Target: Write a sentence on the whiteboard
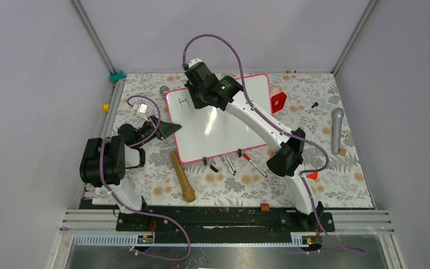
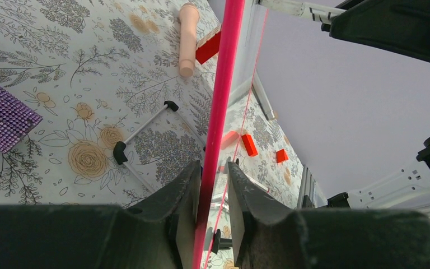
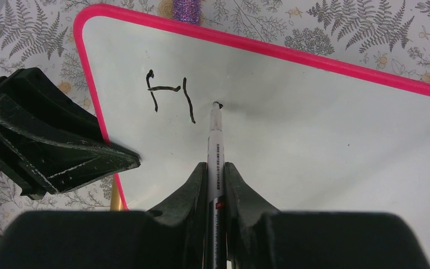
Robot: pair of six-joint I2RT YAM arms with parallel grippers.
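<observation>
The whiteboard (image 1: 224, 126) lies tilted on the floral table, pink frame all round. Of the sentence, only a black "H" (image 3: 171, 98) stands near the board's top left corner, also visible from above (image 1: 185, 102). My right gripper (image 3: 216, 168) is shut on a white marker (image 3: 215, 140). Its tip touches the board just right of the "H". My left gripper (image 2: 211, 179) is shut on the board's pink edge (image 2: 219, 101), one finger on each side. From above, it (image 1: 171, 130) sits at the board's left side.
A wooden stick (image 1: 182, 176) lies by the board's near left corner. Three loose markers (image 1: 228, 164) (image 1: 253, 164) and a black cap (image 1: 214, 167) lie along its near edge. A red block (image 1: 278, 101) and a microphone (image 1: 337, 129) are to the right. A purple glitter piece (image 2: 3, 115) lies left.
</observation>
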